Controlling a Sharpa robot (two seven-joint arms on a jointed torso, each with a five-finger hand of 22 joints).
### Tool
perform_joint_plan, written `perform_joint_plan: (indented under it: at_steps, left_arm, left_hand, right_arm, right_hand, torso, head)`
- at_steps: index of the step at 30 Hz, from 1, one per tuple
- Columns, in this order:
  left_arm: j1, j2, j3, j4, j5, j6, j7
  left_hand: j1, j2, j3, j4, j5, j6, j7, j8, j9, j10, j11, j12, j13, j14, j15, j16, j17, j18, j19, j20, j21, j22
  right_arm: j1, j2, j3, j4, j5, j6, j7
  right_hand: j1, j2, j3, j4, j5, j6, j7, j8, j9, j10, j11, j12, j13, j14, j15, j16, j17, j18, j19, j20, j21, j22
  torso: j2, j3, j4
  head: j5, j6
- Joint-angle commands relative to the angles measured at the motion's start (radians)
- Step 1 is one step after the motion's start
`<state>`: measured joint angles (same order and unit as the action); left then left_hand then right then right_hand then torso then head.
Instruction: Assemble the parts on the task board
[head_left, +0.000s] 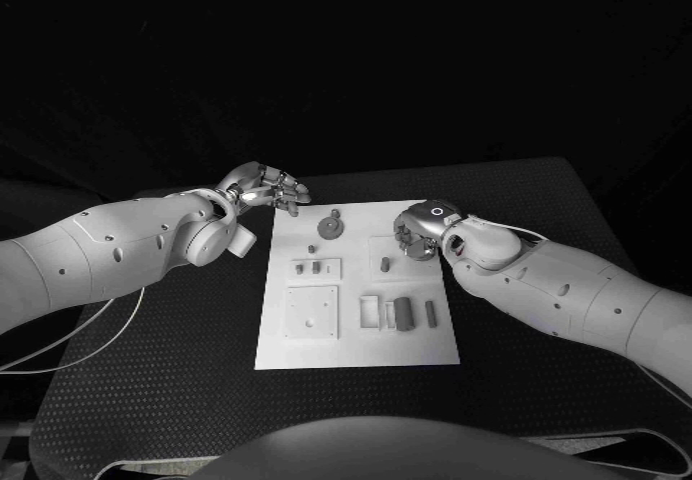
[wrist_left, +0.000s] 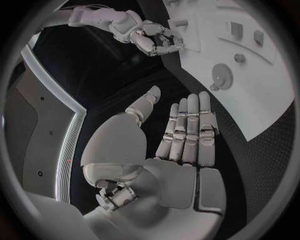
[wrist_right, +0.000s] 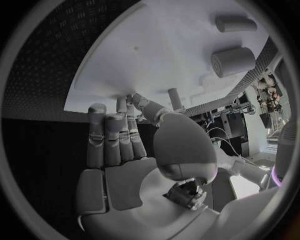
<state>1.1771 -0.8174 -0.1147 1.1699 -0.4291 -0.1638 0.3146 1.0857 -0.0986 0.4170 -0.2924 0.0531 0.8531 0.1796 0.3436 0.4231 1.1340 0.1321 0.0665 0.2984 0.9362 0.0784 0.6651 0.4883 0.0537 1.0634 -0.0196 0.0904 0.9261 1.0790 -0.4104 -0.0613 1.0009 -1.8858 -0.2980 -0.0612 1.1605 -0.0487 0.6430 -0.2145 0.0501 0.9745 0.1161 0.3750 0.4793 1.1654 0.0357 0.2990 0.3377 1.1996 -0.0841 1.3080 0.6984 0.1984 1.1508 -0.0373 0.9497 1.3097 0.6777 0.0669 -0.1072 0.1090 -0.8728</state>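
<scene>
The white task board (head_left: 355, 345) lies in the middle of the black table. On it are a round disc part (head_left: 332, 228) at the far end, small pieces (head_left: 307, 267), a peg (head_left: 384, 264) and upright blocks (head_left: 402, 312) near the front. My left hand (head_left: 267, 188) hovers off the board's far left corner, fingers straight and apart, holding nothing (wrist_left: 187, 130). My right hand (head_left: 423, 228) is at the board's far right edge; its fingertips (wrist_right: 122, 105) reach well inside the board's rim, thumb close beside them, nothing visible between. A peg (wrist_right: 175, 97) and a cylinder (wrist_right: 232, 61) stand just beyond.
A square plate (head_left: 312, 310) sits in the board's near left area. A white cable (head_left: 58, 345) trails off the table's left side under my left arm. Bare table (head_left: 173, 400) surrounds the board in front and on both sides.
</scene>
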Motion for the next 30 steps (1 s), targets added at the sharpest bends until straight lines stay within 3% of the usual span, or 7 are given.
perform_joint_plan:
  at_steps: [1, 30]
  left_arm:
    - [0.002, 0.001, 0.001, 0.001, 0.002, 0.013, 0.006]
    - [0.003, -0.003, 0.001, -0.013, 0.000, 0.018, 0.004]
  left_hand:
    - [0.009, 0.002, -0.006, 0.002, -0.004, -0.005, -0.001, 0.002, -0.001, -0.005, 0.001, 0.003, -0.001, 0.006, -0.001, -0.007, 0.001, 0.017, 0.008, 0.000, -0.005, -0.002]
    - [0.012, 0.003, -0.007, 0.002, -0.004, -0.005, -0.001, 0.002, -0.001, -0.004, 0.000, 0.003, -0.003, 0.007, -0.001, -0.010, 0.005, 0.017, 0.010, -0.001, -0.007, -0.004]
  right_arm:
    - [-0.002, -0.001, -0.002, 0.004, -0.023, 0.004, 0.002]
    - [0.000, -0.034, 0.003, 0.046, -0.004, -0.035, -0.008]
  right_hand:
    - [0.008, 0.002, 0.000, -0.007, -0.002, 0.012, 0.003, 0.005, 0.015, 0.143, -0.014, 0.005, 0.004, 0.006, -0.002, 0.005, 0.001, 0.063, 0.009, 0.000, 0.006, 0.020]
    - [0.007, 0.001, 0.003, -0.009, -0.002, 0.018, 0.000, 0.009, 0.021, 0.150, -0.018, 0.006, 0.013, 0.013, -0.006, 0.003, 0.002, 0.063, 0.013, -0.002, 0.012, 0.019]
  torso:
    - [0.000, 0.0002, -0.0005]
    - [-0.001, -0.0001, -0.0013]
  head:
    - [0.000, 0.000]
    - [-0.002, 0.000]
